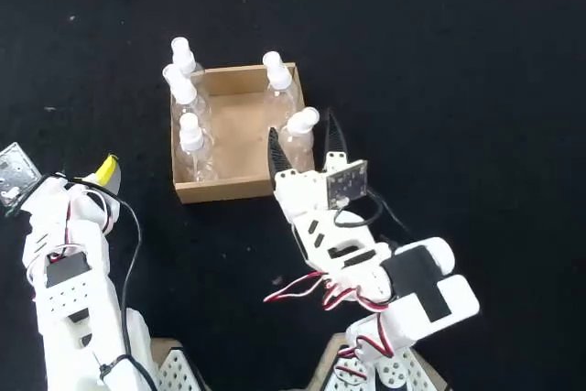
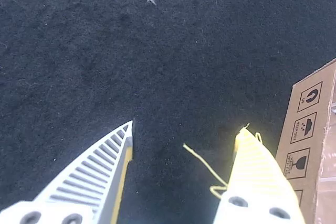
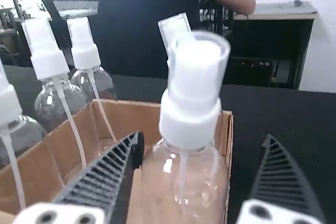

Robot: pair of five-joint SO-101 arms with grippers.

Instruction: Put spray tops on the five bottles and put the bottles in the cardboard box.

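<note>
The table is covered in a matte, slightly fuzzy black cloth (image 1: 458, 89). At the left, the left gripper (image 2: 186, 127) hangs over bare cloth. One finger is ribbed white plastic, the other yellow; both taper to points. They are partly open and hold nothing.

Just beside it sits the cardboard box (image 1: 224, 191), a shallow, open-topped tray of brown card. Three bottles (image 1: 194, 139) stand in a row along its left wall. They are clear, round-shouldered plastic with white spray tops (image 1: 190, 130) and thin dip tubes. A fourth bottle (image 1: 279, 80) stands in the far right corner.

The fifth bottle (image 1: 298, 139), also capped, is at the box's right wall toward the front, its top leaning right. The right gripper (image 1: 304, 148) has ribbed black fingers that sit either side of this bottle's body, parted wider than the bottle and not pinching it.
</note>
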